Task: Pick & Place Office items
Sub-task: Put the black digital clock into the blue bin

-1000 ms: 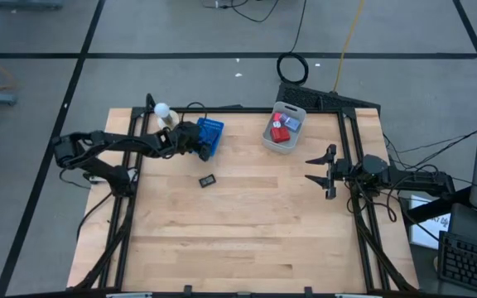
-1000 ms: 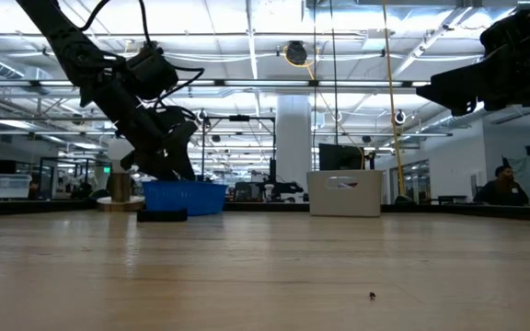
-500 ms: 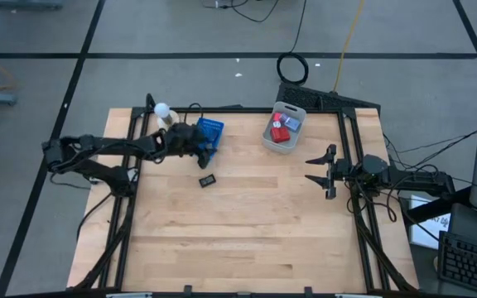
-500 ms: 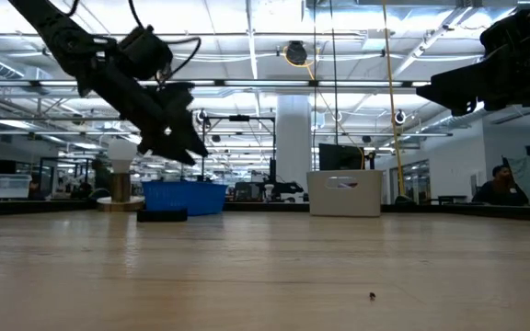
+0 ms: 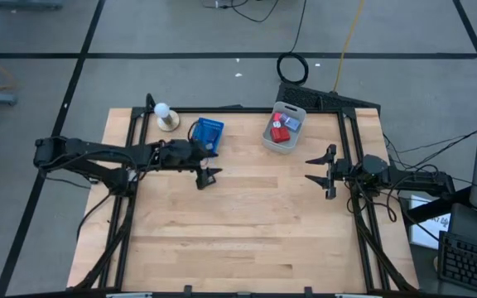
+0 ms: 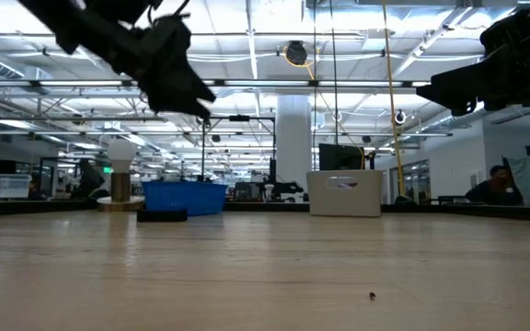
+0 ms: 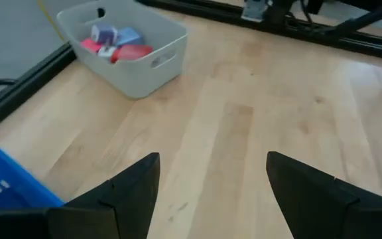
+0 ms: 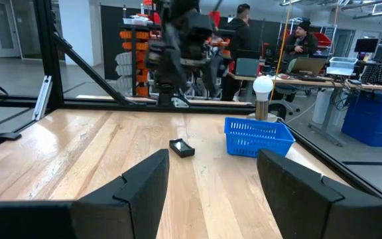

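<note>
My left hand (image 5: 206, 173) hangs above the tabletop (image 5: 247, 223) with its fingers (image 7: 128, 192) spread wide and nothing between them. From overhead it sits right over the small dark rectangle (image 8: 182, 148), which lies flat on the wood just in front of the blue basket (image 5: 209, 135); at table height the hand is clearly up in the air, well clear of that piece (image 6: 162, 216). Past the basket, near the far left corner, stands the white ball on its round base (image 5: 166, 117). Farther along the far edge is the white bin (image 5: 283, 127), and my left wrist camera shows red, pink and light-blue pieces (image 7: 115, 45) lying inside it. My right hand (image 5: 320, 172) waits by the right edge of the tabletop, raised, fingers (image 8: 144, 192) apart and holding nothing. People (image 8: 300, 38) are at desks in the room beyond the table.
</note>
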`<action>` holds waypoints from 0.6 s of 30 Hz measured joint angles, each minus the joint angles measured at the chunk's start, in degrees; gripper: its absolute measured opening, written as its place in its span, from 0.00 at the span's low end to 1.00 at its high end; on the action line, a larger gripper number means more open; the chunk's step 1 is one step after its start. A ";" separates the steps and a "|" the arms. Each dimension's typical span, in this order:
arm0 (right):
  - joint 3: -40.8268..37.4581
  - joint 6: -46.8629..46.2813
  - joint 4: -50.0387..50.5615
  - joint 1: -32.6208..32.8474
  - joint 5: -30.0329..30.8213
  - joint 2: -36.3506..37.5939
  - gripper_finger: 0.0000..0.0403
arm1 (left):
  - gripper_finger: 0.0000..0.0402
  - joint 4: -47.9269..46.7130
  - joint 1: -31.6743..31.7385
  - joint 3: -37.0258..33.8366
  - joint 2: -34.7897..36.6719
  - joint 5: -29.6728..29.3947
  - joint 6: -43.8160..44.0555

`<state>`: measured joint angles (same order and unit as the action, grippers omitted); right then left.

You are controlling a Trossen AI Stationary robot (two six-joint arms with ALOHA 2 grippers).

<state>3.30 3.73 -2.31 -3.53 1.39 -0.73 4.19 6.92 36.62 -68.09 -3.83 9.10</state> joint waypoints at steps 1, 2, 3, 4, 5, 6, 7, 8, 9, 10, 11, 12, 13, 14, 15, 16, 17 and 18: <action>-0.01 0.00 0.00 0.00 0.02 0.00 0.55 | 0.68 -2.00 -1.09 1.60 -0.18 -0.87 -0.02; 0.00 0.00 0.00 0.00 0.02 0.01 0.55 | 0.68 -4.71 -2.08 3.31 -0.47 -2.02 0.00; 0.01 0.00 0.00 0.00 0.00 0.02 0.55 | 0.68 -8.20 -3.02 5.13 -0.88 -3.66 0.02; 0.00 0.00 0.00 0.00 0.00 0.00 0.55 | 0.68 -11.94 -3.96 6.85 -1.36 -5.65 0.32; -0.01 0.00 0.00 -0.01 0.02 0.01 0.55 | 0.68 -16.18 -4.76 8.57 -1.96 -7.78 0.92; 0.00 0.00 0.00 -0.02 0.01 0.02 0.55 | 0.68 -20.25 -5.49 10.21 -2.59 -9.81 2.02; 0.01 0.00 0.00 -0.01 0.00 0.01 0.55 | 0.68 -23.91 -6.14 11.66 -3.28 -11.37 3.29; 0.00 0.00 0.00 -0.01 0.02 0.00 0.55 | 0.68 -27.14 -6.70 12.80 -4.01 -12.36 4.59; 0.00 0.00 0.00 -0.01 0.01 0.02 0.55 | 0.68 -29.71 -7.12 13.62 -4.84 -12.76 5.93; 0.01 0.00 0.00 -0.01 0.02 0.01 0.55 | 0.68 -31.56 -7.49 13.99 -5.71 -12.57 7.32; -0.01 0.00 0.00 -0.02 0.00 0.00 0.55 | 0.68 -32.77 -7.89 14.09 -6.65 -11.99 8.44; 0.00 0.00 0.00 -0.02 0.01 0.02 0.55 | 0.68 -33.32 -8.27 14.07 -7.72 -11.29 9.20; 0.01 0.00 0.00 -0.02 0.00 0.02 0.55 | 0.68 -33.45 -8.60 14.00 -8.71 -11.02 9.66; 0.01 0.00 0.00 -0.02 0.00 0.00 0.55 | 0.68 -33.50 -8.88 13.83 -9.79 -10.88 10.08; 0.00 0.00 0.00 -0.02 0.01 0.00 0.55 | 0.68 -33.81 -9.14 13.70 -10.93 -10.76 10.19; 0.00 0.00 0.00 0.00 0.01 0.02 0.55 | 0.68 -34.18 -9.36 13.66 -12.04 -10.74 10.35; -0.01 0.00 0.00 0.00 0.00 0.00 0.55 | 0.68 -34.21 -9.45 13.62 -13.29 -10.72 10.39; 0.00 0.00 0.00 0.00 0.02 0.00 0.55 | 0.68 -33.85 -9.55 13.62 -14.38 -10.76 10.48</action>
<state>3.31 3.73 -2.31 -3.53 1.41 -0.73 -29.66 -2.63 50.24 -82.47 -14.59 19.59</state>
